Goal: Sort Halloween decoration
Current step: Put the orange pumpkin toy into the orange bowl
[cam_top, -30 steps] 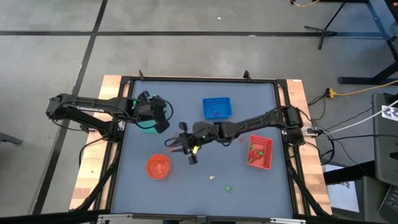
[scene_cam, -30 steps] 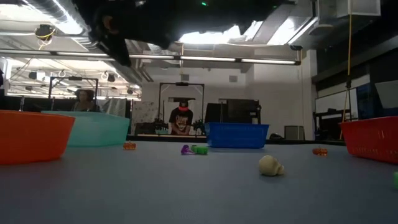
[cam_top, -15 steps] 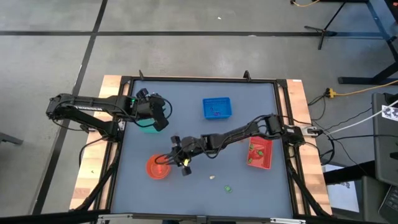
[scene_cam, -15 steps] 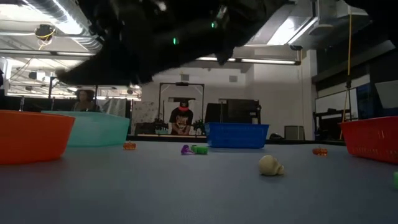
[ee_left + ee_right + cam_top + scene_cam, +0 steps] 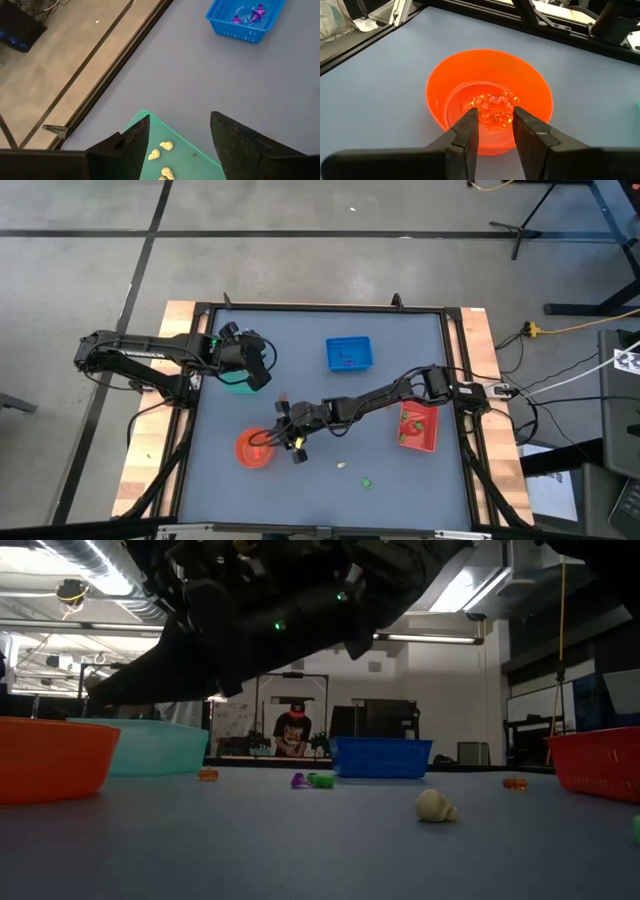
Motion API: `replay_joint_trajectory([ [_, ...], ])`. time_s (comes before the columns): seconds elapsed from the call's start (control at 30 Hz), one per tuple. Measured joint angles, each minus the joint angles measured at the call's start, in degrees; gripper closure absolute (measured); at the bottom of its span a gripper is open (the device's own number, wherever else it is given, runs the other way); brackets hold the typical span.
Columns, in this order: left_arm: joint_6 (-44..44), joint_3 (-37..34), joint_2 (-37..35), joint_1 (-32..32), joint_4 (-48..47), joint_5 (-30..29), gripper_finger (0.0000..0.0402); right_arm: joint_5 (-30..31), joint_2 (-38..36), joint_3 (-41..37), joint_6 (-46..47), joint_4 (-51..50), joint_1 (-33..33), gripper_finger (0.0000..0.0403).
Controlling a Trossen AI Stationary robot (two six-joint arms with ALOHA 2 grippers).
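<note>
The orange round bowl (image 5: 254,449) stands near the table's front left and holds a heap of orange trinkets (image 5: 493,106). My right gripper (image 5: 495,118) hangs over the bowl with a narrow gap between its fingers. An orange trinket is held in that gap. My left gripper (image 5: 177,131) stands open above the teal tray (image 5: 186,151), in which cream skulls (image 5: 161,151) lie. A cream trinket (image 5: 342,466) and a green one (image 5: 367,481) lie loose on the mat near the front edge.
The blue tray (image 5: 348,353) with purple trinkets stands at the back middle. The red tray (image 5: 419,426) stands at the right, under the right arm. In the low view more loose trinkets dot the mat: orange (image 5: 208,774), purple and green (image 5: 312,780), cream (image 5: 435,806).
My right gripper has come down and gone toward the table's near left, from the middle of the mat to over the orange bowl. Most of that move fell in the first half second.
</note>
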Motion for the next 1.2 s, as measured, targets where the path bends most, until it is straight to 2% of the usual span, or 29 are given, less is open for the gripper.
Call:
replay_joint_trajectory([
  [0.37,0.0,0.0,0.0,0.0,0.0,0.0,0.0209,0.0,0.0,0.0,0.0,0.0,0.0,0.0165],
  [0.5,0.0,0.0,0.0,0.0,0.0,0.0,0.0209,0.0,0.0,0.0,0.2,-0.4,0.0,0.0144],
  [0.63,-0.1,0.0,0.0,0.0,0.1,0.0,0.0209,0.0,-1.8,-0.1,0.6,-2.9,0.0,0.0139],
  [0.83,-0.1,0.0,0.0,0.0,0.5,0.0,0.0209,0.0,-8.6,-0.1,0.6,-14.7,0.0,0.0139],
  [0.93,-0.4,0.0,0.0,0.0,0.5,0.2,0.0209,0.0,-13.5,-0.1,0.2,-23.7,0.0,0.0139],
  [1.2,-1.6,0.0,0.0,-0.1,0.8,5.6,0.0209,0.0,-26.2,0.0,-1.6,-48.0,0.0,0.0139],
])
